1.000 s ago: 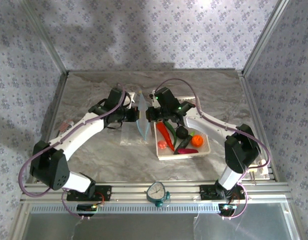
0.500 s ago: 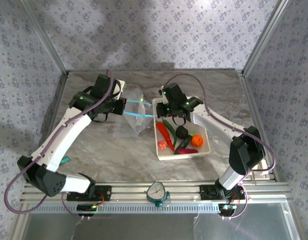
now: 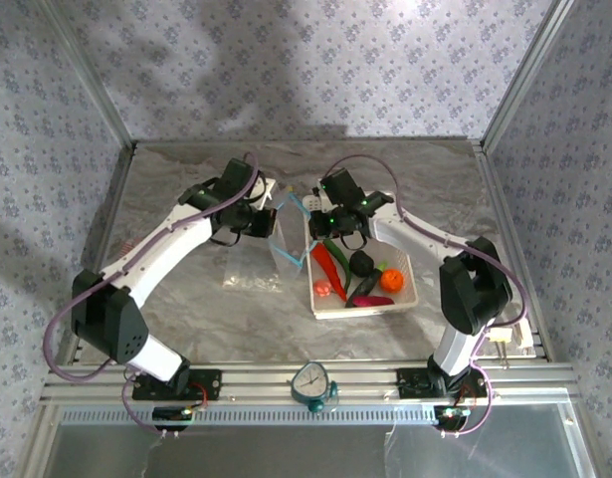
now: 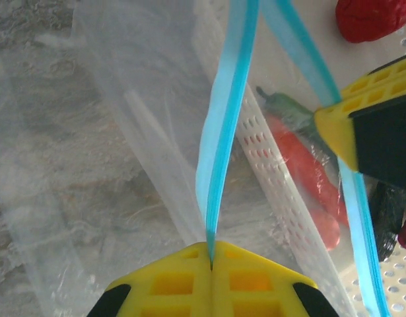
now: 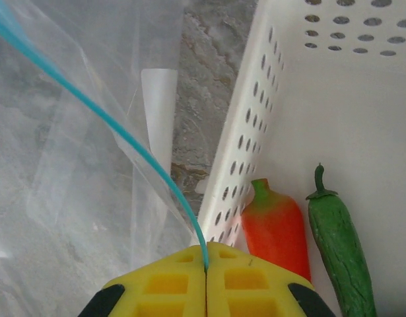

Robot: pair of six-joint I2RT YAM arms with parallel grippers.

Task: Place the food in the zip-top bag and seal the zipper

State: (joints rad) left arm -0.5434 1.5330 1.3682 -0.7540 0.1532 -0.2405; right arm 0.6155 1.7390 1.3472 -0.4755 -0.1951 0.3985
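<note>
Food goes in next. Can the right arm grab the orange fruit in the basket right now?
Probably not yet: its fingers are shut on the blue zipper strip and must let go first. The orange fruit lies uncovered in the basket, nearby.

You have bare table [image 3: 425, 169] behind the basket [image 3: 357, 311] and along the near edge. The bag [image 3: 258, 269] and its zipper [image 4: 219, 132] stretch across the gap beside the basket's left wall, blocking that way in.
</note>
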